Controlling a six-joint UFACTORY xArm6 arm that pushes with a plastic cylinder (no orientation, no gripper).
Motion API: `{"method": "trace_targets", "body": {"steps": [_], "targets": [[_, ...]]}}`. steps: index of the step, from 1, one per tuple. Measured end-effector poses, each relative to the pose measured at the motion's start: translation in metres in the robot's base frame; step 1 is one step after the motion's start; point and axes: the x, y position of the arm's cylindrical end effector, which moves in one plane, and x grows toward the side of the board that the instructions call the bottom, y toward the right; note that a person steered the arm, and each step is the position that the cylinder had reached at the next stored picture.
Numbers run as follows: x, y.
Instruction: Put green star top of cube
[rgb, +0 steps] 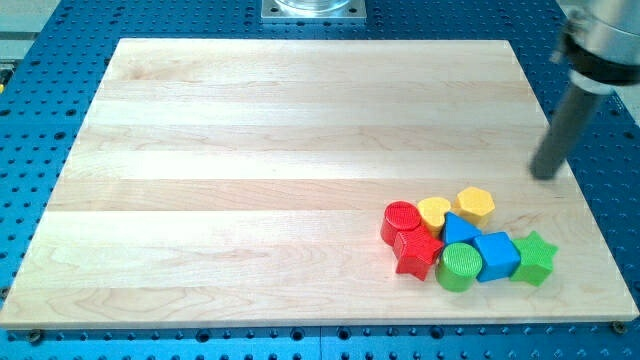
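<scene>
The green star (535, 258) lies at the right end of a tight cluster of blocks near the board's bottom right. It touches the right side of the blue cube (496, 255). My tip (543, 176) is at the view's right, behind the cluster and apart from every block, roughly straight behind the green star.
The cluster also holds a green cylinder (459, 266), a red star (417, 251), a red cylinder (402, 219), a yellow heart (433, 211), a yellow hexagon (476, 204) and a blue triangle (457, 229). The wooden board (280, 150) rests on a blue perforated table.
</scene>
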Motion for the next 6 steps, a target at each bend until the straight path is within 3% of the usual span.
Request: {"method": "trace_targets", "body": {"steps": [2, 3, 4, 5, 6], "targets": [[0.150, 0.002], [0.128, -0.070], [0.085, -0.098], [0.072, -0.140], [0.108, -0.089]]}}
